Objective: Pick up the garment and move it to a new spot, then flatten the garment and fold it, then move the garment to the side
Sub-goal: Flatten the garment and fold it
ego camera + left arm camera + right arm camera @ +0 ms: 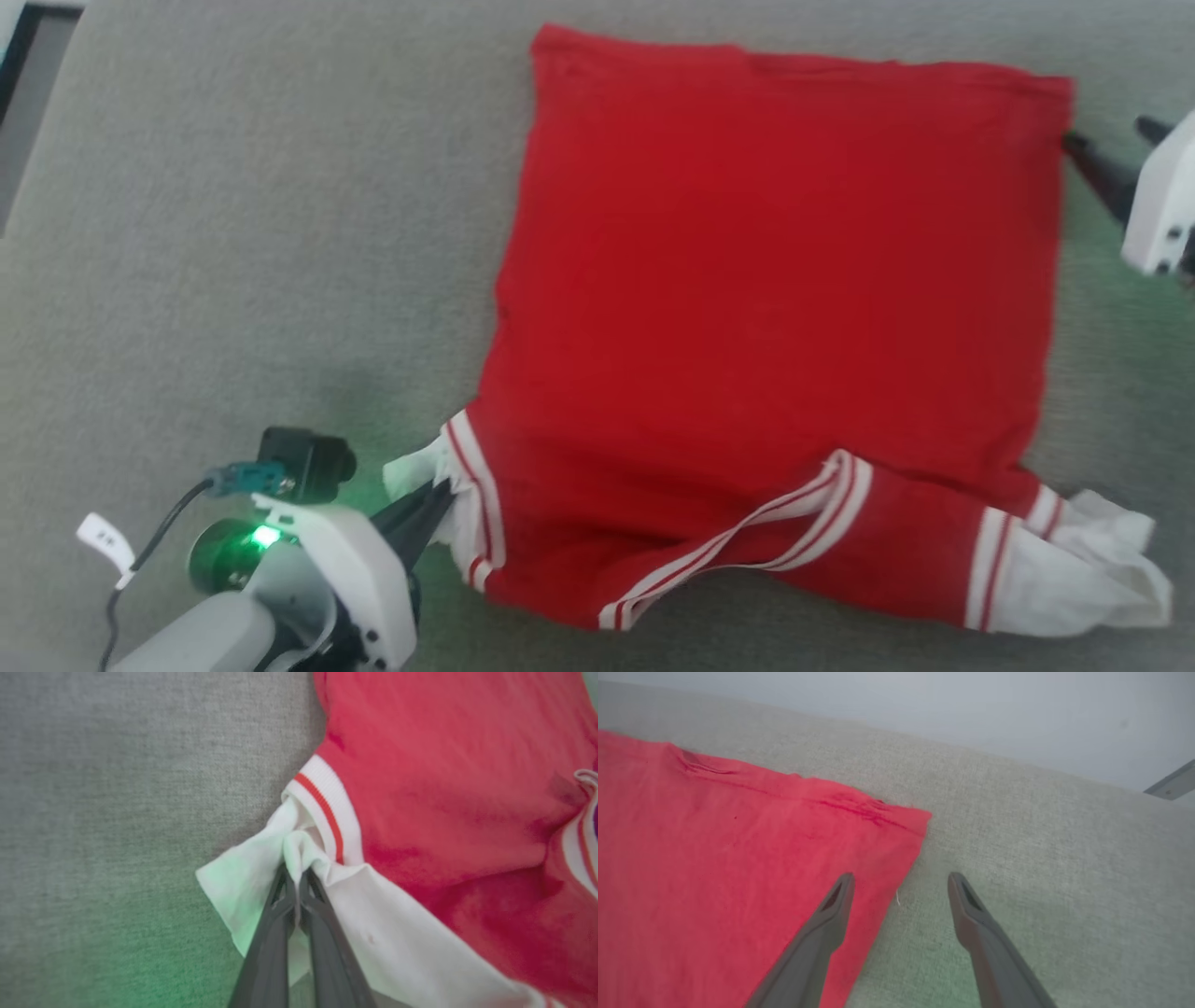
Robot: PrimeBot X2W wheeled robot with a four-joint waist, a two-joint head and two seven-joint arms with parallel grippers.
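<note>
The garment (775, 308) lies spread back-up on the grey cloth surface, plain red, with its white sleeves and striped trim bunched along the near edge. My left gripper (437, 499) at the lower left is shut on the left white sleeve (261, 877), with the fabric puckered at its tips (295, 873). My right gripper (900, 882) stands open at the garment's far right corner (896, 821), one finger over the red cloth and the other over bare surface, holding nothing. In the head view the right gripper (1111, 140) sits at the right edge.
The grey cloth surface (233, 233) stretches left of the garment. A dark edge (23, 112) shows at the upper left corner. A pale wall (971, 704) rises beyond the surface's far edge. The right white sleeve (1083, 569) lies crumpled at the lower right.
</note>
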